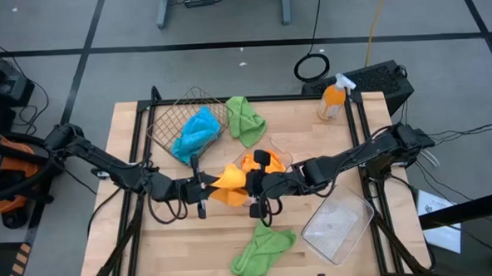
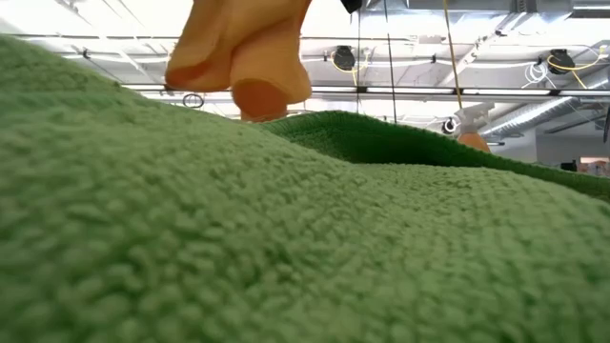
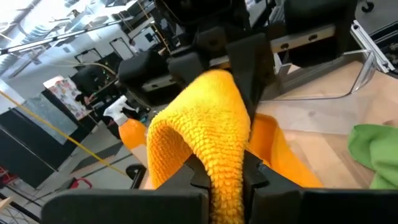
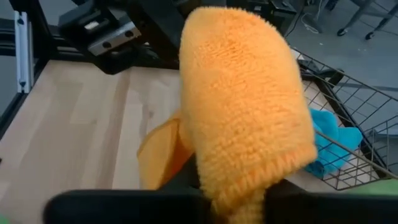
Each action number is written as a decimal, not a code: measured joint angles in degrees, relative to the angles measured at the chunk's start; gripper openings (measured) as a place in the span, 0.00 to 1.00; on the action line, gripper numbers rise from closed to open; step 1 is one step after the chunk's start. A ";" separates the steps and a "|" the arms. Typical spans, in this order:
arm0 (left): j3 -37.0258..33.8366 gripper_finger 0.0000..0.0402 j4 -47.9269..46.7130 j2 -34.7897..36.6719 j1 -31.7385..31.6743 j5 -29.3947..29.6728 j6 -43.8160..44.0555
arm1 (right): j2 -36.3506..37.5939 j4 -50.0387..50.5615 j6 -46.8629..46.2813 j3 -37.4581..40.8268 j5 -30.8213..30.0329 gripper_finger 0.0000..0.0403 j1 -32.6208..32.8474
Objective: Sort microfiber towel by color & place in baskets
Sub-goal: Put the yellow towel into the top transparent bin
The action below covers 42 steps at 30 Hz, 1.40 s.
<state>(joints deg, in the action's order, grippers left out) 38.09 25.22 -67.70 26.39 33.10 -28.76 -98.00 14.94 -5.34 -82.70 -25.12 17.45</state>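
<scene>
Even, bright overhead light in high view, soft short shadows under arms on the wooden table (image 1: 183,232), no harsh glare. Low view mostly blocked by a green towel (image 2: 286,248) right at the lens, near pile soft, ceiling lights behind blown out white, orange towel (image 2: 243,57) above blurred. Left wrist view: orange cloth sharp, background hazy, window glare at one corner. Right wrist view: close cloth slightly soft, wire basket (image 4: 348,118) clear
</scene>
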 joint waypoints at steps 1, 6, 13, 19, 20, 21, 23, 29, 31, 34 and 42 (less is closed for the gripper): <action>0.00 0.06 -0.03 0.00 -0.01 0.06 0.75 | 0.12 0.02 0.06 0.00 -0.02 0.04 0.14; 0.00 0.07 -1.07 0.00 -0.11 2.12 4.89 | 0.29 0.33 -0.12 0.00 -0.07 0.04 0.72; 0.00 0.32 -6.78 0.02 0.13 2.29 14.05 | 1.93 1.52 -0.12 0.00 -0.34 0.01 1.76; 0.00 0.55 -7.64 0.02 2.53 2.32 17.27 | 3.61 2.45 -0.07 0.00 -0.50 0.01 2.18; 0.00 0.58 -7.70 0.02 2.96 2.44 18.07 | 3.82 2.74 -0.07 0.00 -0.53 0.01 2.18; 0.00 0.59 -7.78 0.02 3.38 2.53 19.14 | 4.02 2.88 -0.09 0.00 -0.59 0.01 2.23; 0.00 0.61 -7.84 0.02 3.99 2.62 21.02 | 4.18 3.32 -0.16 0.00 -0.61 0.01 2.27; 0.00 0.61 -6.50 0.02 5.61 2.63 23.55 | 4.18 3.06 -0.16 0.00 -0.64 0.01 2.33; 0.00 0.61 -4.78 0.02 5.74 2.28 22.96 | 4.18 2.67 -0.81 0.00 -1.33 0.01 2.34; 0.00 0.60 -1.64 -0.41 5.73 -0.12 20.36 | 4.18 1.24 -1.55 0.00 -3.90 0.01 2.34; -0.02 0.40 4.32 -1.55 5.46 -3.04 14.60 | 4.09 -1.58 -1.63 0.00 -5.90 0.01 2.33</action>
<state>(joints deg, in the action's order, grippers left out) 38.06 29.55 -69.25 31.86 30.06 -14.17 -93.91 13.36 -6.96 -82.70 -31.02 19.79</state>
